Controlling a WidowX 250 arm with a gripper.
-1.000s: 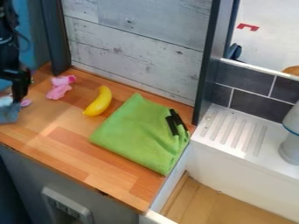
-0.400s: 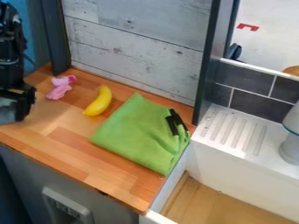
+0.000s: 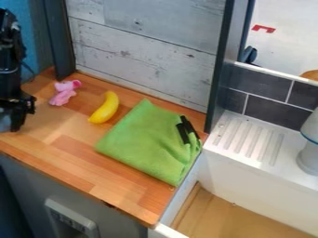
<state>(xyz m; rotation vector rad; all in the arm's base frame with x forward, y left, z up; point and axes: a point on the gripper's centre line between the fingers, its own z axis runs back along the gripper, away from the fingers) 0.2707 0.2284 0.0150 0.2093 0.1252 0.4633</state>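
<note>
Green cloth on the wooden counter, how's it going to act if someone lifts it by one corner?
The green cloth will probably be floppy: its soft folds and rumpled right side suggest it would sag and open out. It looks thin enough to be fairly light. The two black stick-like pieces near its right edge might slide off, if they're loose; I can't tell.

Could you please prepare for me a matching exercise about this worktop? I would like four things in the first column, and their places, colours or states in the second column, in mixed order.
Column 1
1. Toy
2. Banana
3. Cloth
4. Two thin dark objects

Column 2
A. Green and folded, lying flat
B. Yellow, between the pink thing and the green thing
C. Black, lying on top of something green
D. Pink, the nearest of the four to the gripper

Right pairs: 1-D, 2-B, 3-A, 4-C
</note>
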